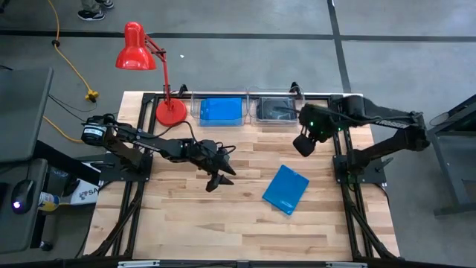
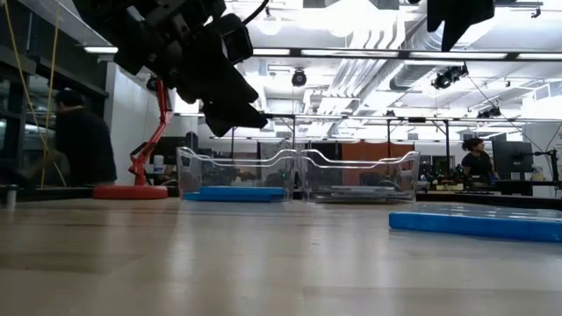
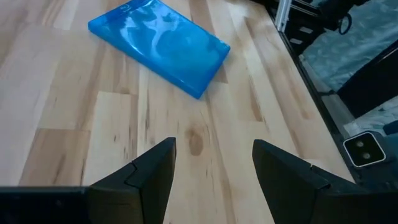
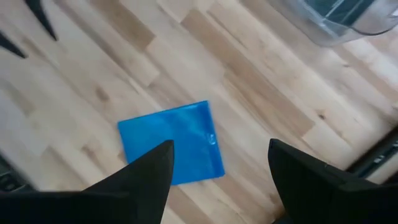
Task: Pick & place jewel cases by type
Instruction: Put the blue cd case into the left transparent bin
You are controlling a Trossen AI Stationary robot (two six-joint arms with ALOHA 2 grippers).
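A blue jewel case point(image 1: 285, 189) is seen lying flat on the tabletop point(image 1: 186, 216), right of centre. The left pincer point(image 1: 216, 179) is held above the boards beside it, fingers spread apart, nothing gripped. The right pincer point(image 4: 217, 171) is raised over the case, likewise parted and empty. Blue cases point(image 1: 221, 110) and dark cases point(image 1: 276, 111) are stacked in separate clear bins point(image 2: 299, 171).

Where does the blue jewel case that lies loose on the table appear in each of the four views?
High view: blue jewel case, right of centre, tilted.
Low view: flat at the right edge.
Left wrist view: upper middle, beyond the open jaws.
Right wrist view: centre, beyond the open jaws.
Shared landmark: the clear bins, one corner at.
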